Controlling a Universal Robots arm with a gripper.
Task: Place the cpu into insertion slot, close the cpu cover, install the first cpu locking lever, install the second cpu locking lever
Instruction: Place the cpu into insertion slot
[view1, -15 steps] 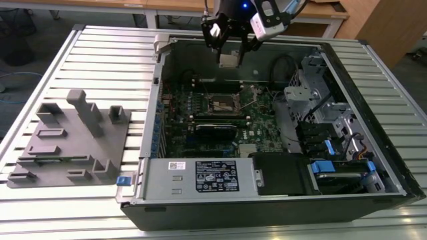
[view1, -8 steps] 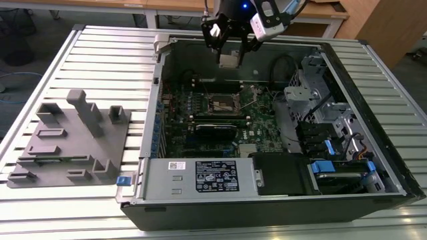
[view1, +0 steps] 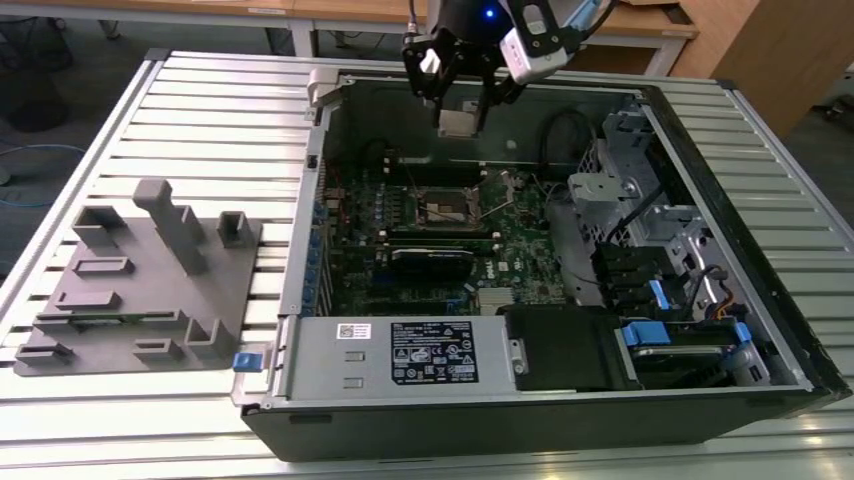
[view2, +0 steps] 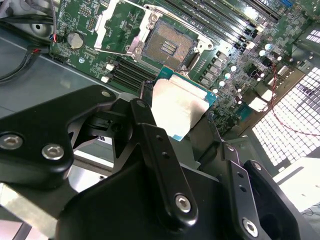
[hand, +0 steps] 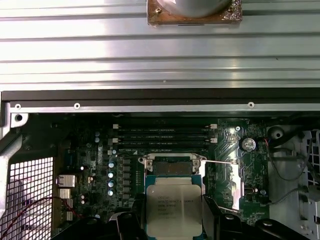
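My gripper (view1: 461, 112) hangs above the back of the open computer case, shut on the cpu (view1: 458, 123), a flat silver-grey square. In both wrist views the black fingers (view2: 145, 117) clamp the cpu (view2: 177, 105) (hand: 173, 207) by two opposite edges. The insertion slot (view1: 445, 207) lies bare on the green board, below the chip and well apart from it. Its dark contact field (view2: 167, 47) is uncovered. The cpu cover (view2: 111, 22) stands swung up beside the slot. Thin wire levers (view2: 112, 52) are raised off the socket. Part of the slot (hand: 172, 166) is hidden behind the cpu.
Long black memory slots (hand: 165, 135) run beside the socket. A black card (view1: 430, 262), the power supply (view1: 414, 350) and drive cages (view1: 654, 230) fill the rest of the case. A grey parts fixture (view1: 147, 270) sits on the slatted table at the exterior view's left.
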